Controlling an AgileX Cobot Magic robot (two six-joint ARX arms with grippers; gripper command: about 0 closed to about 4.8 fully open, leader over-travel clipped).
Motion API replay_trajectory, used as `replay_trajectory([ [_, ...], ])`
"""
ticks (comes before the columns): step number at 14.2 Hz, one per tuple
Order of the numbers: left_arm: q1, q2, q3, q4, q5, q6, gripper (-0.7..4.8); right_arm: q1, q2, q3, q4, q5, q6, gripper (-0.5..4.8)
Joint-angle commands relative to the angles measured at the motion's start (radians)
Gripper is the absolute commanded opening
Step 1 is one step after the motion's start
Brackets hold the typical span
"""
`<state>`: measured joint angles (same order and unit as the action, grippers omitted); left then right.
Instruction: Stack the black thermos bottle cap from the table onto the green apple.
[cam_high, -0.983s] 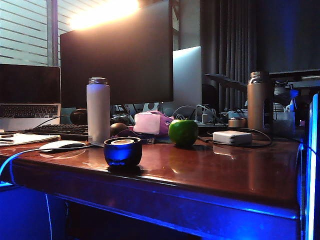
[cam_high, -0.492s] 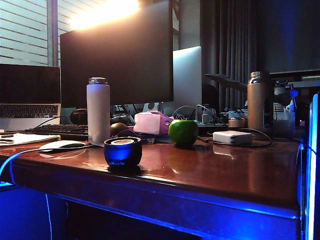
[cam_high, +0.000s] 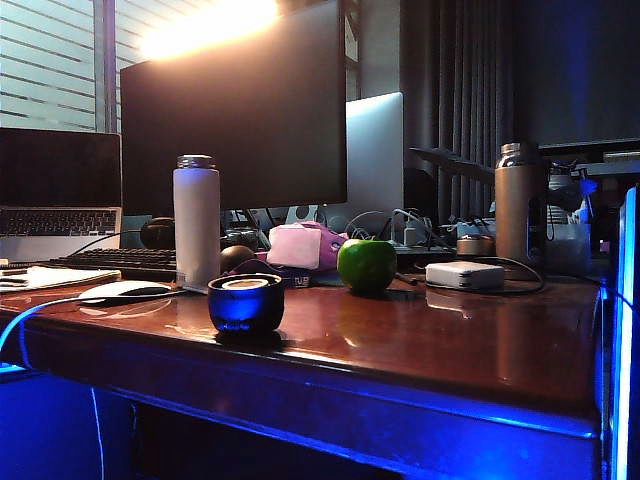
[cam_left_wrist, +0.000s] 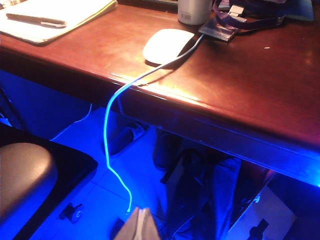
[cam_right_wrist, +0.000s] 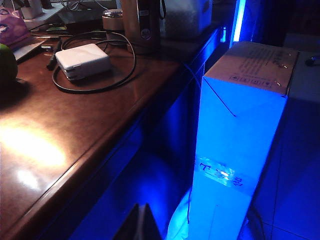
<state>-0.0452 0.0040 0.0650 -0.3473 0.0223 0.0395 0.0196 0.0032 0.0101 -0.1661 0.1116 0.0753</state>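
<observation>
Black and squat, the thermos cap (cam_high: 245, 303) sits on the glossy reddish-brown table (cam_high: 420, 340) near its rounded front edge, open side up with a pale inner rim showing. From the cap, the green apple (cam_high: 367, 265) lies at about 2 o'clock in the exterior view, well apart from it and with nothing on top. A tall white thermos (cam_high: 196, 220) stands just behind the cap at about 11 o'clock, and a white mouse (cam_high: 124, 291) lies farther out at 9 o'clock with a cable (cam_left_wrist: 112, 125) trailing over the table edge. Beyond the apple at 3 o'clock rests a white power adapter (cam_high: 464, 275). No arm appears in the exterior view. The left gripper (cam_left_wrist: 139, 225) hangs in front of the table's front edge, off the mouse's side; I cannot tell whether its tips are together. The right gripper (cam_right_wrist: 141, 222) hangs low beside the table's right end near a cardboard box (cam_right_wrist: 240, 140), tips pressed together on nothing.
</observation>
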Motion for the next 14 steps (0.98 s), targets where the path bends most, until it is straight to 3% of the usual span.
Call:
replay_trajectory([
  [1, 0.000, -0.003, -0.007, 0.119, 0.054, -0.110, -0.03, 0.001, -0.001, 0.002, 0.069, -0.024, 0.007, -0.01],
  [3, 0.000, -0.003, 0.014, 0.269, 0.090, -0.331, -0.04, 0.002, -0.001, 0.047, 0.083, -0.044, 0.012, -0.01],
  [6, 0.000, -0.003, 0.158, 0.278, 0.038, -0.368, -0.04, 0.002, 0.001, 0.175, 0.088, -0.042, 0.061, -0.01],
  [8, 0.000, 0.027, 0.259, 0.282, -0.022, -0.357, -0.04, 0.002, 0.055, 0.253, 0.085, -0.039, 0.061, -0.01],
  [11, 0.000, 0.204, 0.434, 0.282, -0.018, -0.243, -0.04, 0.002, 0.272, 0.399, 0.089, -0.067, 0.059, -0.01],
  [13, 0.000, 0.405, 0.600, 0.265, 0.060, -0.148, -0.04, 0.002, 0.459, 0.502, 0.119, -0.182, 0.049, -0.01],
  [14, 0.000, 0.531, 0.712, 0.217, 0.147, -0.079, -0.04, 0.002, 0.581, 0.562, 0.127, -0.285, 0.046, -0.01],
])
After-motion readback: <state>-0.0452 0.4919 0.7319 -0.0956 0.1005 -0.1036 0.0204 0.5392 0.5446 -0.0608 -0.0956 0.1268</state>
